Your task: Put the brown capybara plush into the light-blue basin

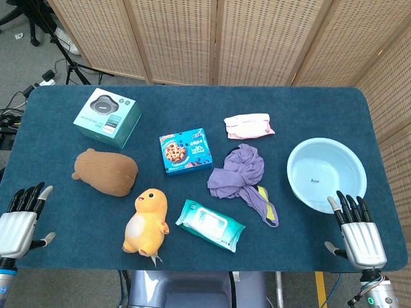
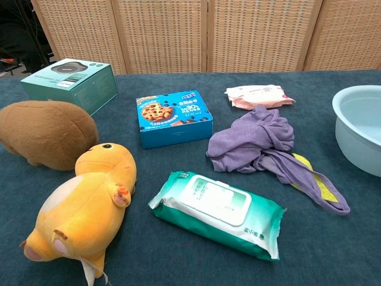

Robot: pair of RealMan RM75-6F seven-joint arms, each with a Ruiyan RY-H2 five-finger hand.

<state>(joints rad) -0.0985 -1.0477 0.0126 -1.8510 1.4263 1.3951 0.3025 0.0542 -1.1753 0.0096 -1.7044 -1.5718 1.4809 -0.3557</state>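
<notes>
Brown capybara plush [image 1: 104,172] lies near the empty, spread left hand [image 1: 18,221].

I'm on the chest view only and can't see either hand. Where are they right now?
Observer: Both sit at the near table edge in the head view: left hand at the left corner, right hand at the right, both empty with fingers apart.
Operator: Which is nearer the brown capybara plush?
Observer: The left; the brown capybara plush lies up and right of it, untouched.
Operator: Anything in the light-blue basin?
Observer: The light-blue basin looks empty, just beyond the right hand.
</notes>
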